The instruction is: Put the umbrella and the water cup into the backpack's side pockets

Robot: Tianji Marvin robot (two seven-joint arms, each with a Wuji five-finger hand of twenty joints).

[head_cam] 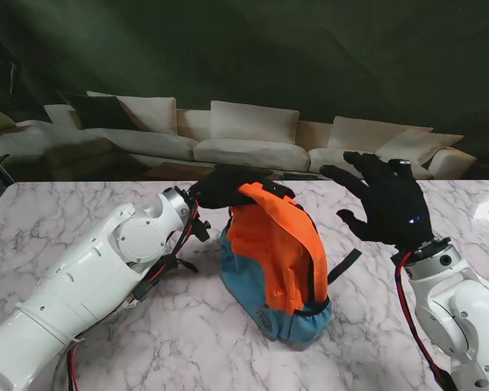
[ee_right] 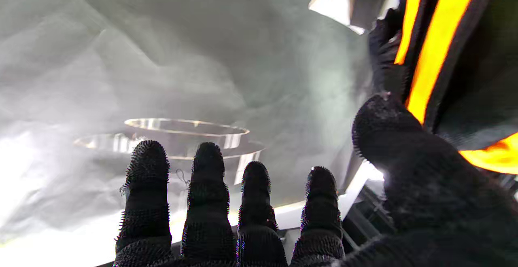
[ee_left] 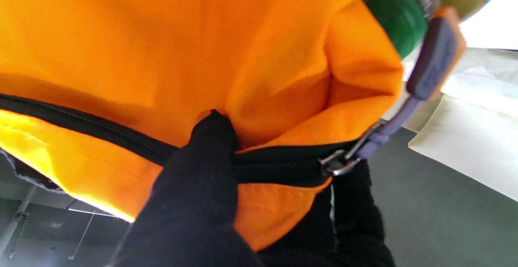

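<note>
Left robot hand (head_cam: pixel 222 187) grips the orange-and-blue backpack (head_cam: pixel 273 269) upright on the marble desk (head_cam: pixel 81 212); right robot hand (head_cam: pixel 387 199) hovers, fingers spread, holding nothing.

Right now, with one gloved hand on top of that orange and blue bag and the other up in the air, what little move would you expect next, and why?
Probably the raised right hand, open and holding nothing, comes down toward the orange and blue fabric backpack. The left hand grips its top beside the black zipper, steadying it. A green-topped item seems tucked in at one side; no umbrella or cup shows on the marble table.
</note>
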